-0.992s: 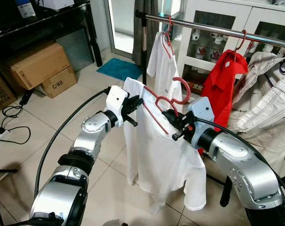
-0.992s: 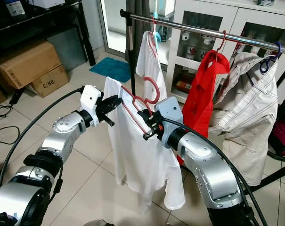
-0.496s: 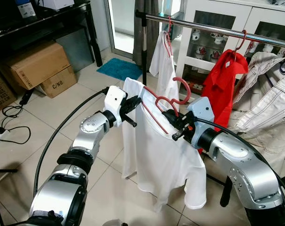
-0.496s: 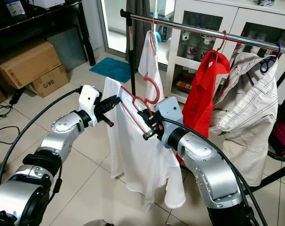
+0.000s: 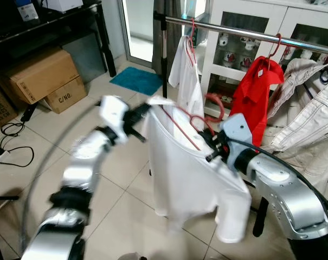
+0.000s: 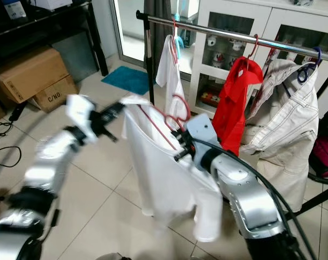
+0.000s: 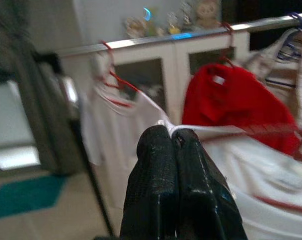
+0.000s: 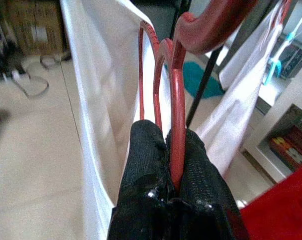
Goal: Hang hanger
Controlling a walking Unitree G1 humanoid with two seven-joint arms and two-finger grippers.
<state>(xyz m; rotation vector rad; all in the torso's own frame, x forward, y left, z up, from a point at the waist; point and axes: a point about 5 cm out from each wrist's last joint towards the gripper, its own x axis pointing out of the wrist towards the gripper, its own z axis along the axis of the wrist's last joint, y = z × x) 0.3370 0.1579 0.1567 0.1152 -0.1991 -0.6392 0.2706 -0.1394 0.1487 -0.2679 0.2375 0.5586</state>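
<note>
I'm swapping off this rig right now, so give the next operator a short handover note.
Right gripper: jaws shut on the red hanger, near its neck.
Left gripper: jaws shut on the shoulder of the white T-shirt that the hanger carries.
Done: shirt and hanger are lifted and held between both arms, in front of the clothes rail.
Left: work the hanger's free end into the shirt's shoulder, hook the hanger over the rail between the hung white shirt and the red shirt, then release both.
</note>
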